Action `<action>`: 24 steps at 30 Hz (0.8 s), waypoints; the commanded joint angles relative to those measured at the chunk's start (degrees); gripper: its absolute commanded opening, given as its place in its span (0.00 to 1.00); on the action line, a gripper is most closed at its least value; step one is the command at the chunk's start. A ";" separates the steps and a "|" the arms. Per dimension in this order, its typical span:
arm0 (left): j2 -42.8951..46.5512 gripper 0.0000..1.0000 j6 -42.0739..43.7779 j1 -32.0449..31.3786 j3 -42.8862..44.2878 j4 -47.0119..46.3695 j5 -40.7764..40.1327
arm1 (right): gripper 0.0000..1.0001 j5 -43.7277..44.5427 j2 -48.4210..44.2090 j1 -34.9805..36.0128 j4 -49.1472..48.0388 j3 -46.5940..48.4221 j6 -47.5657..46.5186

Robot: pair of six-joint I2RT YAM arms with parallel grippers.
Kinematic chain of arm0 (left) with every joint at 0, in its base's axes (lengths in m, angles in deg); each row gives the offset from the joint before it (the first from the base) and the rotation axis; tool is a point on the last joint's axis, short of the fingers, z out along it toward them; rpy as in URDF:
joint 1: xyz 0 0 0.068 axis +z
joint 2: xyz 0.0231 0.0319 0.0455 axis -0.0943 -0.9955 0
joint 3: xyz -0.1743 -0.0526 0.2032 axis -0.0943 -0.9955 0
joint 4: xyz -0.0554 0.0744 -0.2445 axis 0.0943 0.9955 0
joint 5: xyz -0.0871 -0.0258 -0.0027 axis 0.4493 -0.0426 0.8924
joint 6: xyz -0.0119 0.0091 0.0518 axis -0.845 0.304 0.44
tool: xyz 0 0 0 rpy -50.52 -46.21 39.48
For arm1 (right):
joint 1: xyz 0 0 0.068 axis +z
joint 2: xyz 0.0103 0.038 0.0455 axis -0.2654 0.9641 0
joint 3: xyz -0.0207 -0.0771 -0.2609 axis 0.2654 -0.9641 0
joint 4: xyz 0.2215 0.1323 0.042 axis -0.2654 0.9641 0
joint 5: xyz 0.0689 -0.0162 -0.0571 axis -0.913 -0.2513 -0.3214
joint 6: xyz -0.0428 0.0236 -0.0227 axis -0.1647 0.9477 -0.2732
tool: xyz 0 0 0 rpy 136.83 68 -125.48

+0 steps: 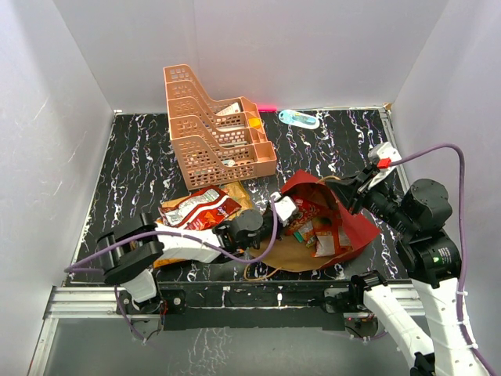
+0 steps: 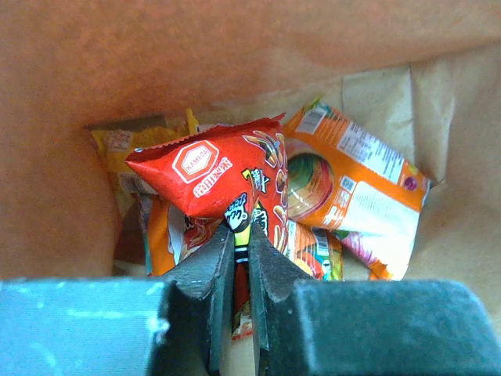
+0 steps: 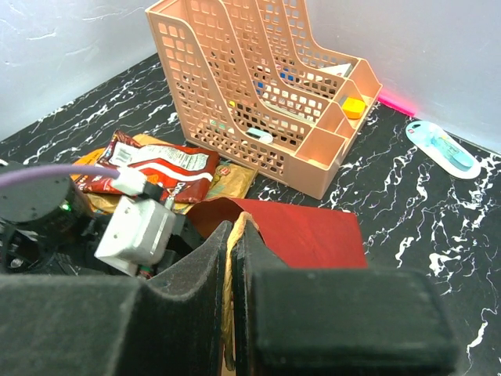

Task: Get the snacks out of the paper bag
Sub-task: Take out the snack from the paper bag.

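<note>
A peach tiered rack (image 1: pixel 215 129) stands upper centre on the black marbled table (image 1: pixel 129 176); a small blue-green bottle (image 1: pixel 300 118) lies just right of it.

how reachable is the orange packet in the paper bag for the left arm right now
Probably not yet: the left gripper is inside the paper bag but shut on the red packet, which partly overlaps the orange packet. The right gripper pinches the bag's handle.
</note>
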 commanded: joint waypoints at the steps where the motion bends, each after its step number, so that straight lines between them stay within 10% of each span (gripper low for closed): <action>1: 7.03 0.00 -3.56 -0.06 1.26 3.96 -0.67 | 0.08 1.36 -1.04 0.15 -2.95 2.84 -0.69; 24: 39.67 0.00 -22.11 -0.25 13.68 59.61 0.27 | 0.08 14.58 -4.45 0.10 -5.43 0.88 1.73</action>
